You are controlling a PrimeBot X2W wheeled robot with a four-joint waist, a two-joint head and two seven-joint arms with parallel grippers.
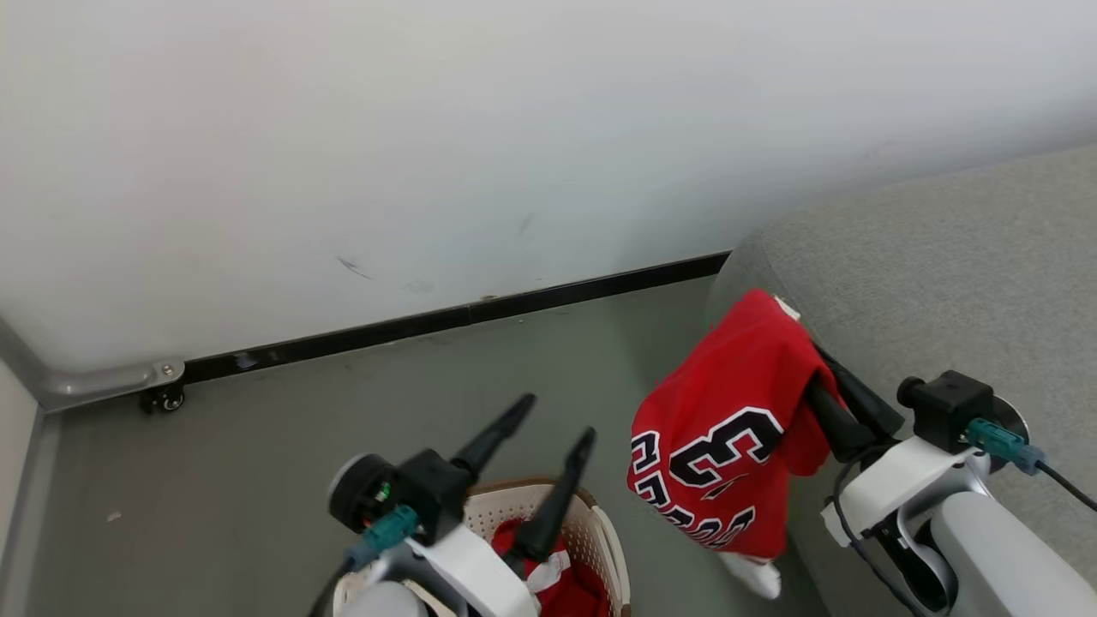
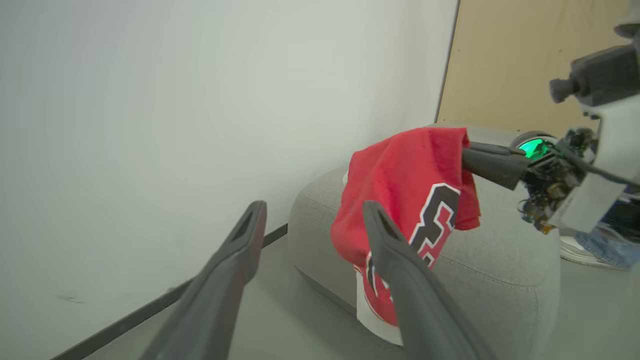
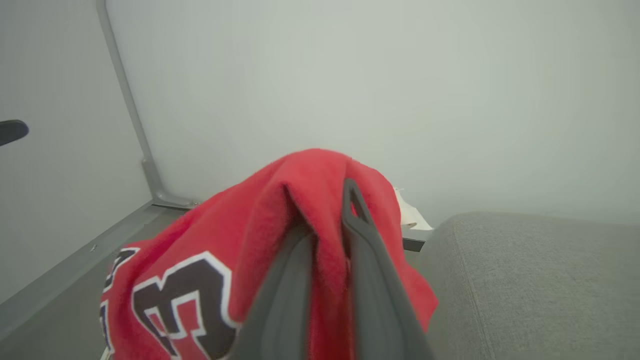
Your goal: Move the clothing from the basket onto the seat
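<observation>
Nearest the robot, at the bottom of the head view, stood a cream perforated basket point(image 1: 501, 506) with a brown rim on a grey floor point(image 1: 343, 411). Crumpled inside it lay the red shorts point(image 1: 574, 591), with a patch of white showing. The left gripper point(image 1: 555, 416) hung above the basket, its two long dark fingers spread wide apart with nothing between them, pointing away towards the wall.

To the right, the right gripper point(image 1: 821, 377) had its fingers drawn close together, pinching a fold near the top of a red jersey point(image 1: 728, 411). The right wrist view showed red cloth bunched between and over the two fingers. The jersey hung down from that grip, showing a large black "3" edged in white and more black-and-white lettering below, with a white piece at its lowest edge. It dangled at the rounded corner of the seat point(image 1: 943, 274), a big grey fabric sofa, mostly in front of the sofa's side and above the floor. Whether the cloth rested on the cushion could not be told.

Farther back, a black skirting strip point(image 1: 428, 324) ran along the foot of a pale wall point(image 1: 428, 128), and a small castor wheel point(image 1: 167, 398) sat under a metal frame at the left. In the left wrist view, beyond the sofa, were a tan panel point(image 2: 525, 60) and a person's shoe point(image 2: 580, 252) under a jeans leg.
</observation>
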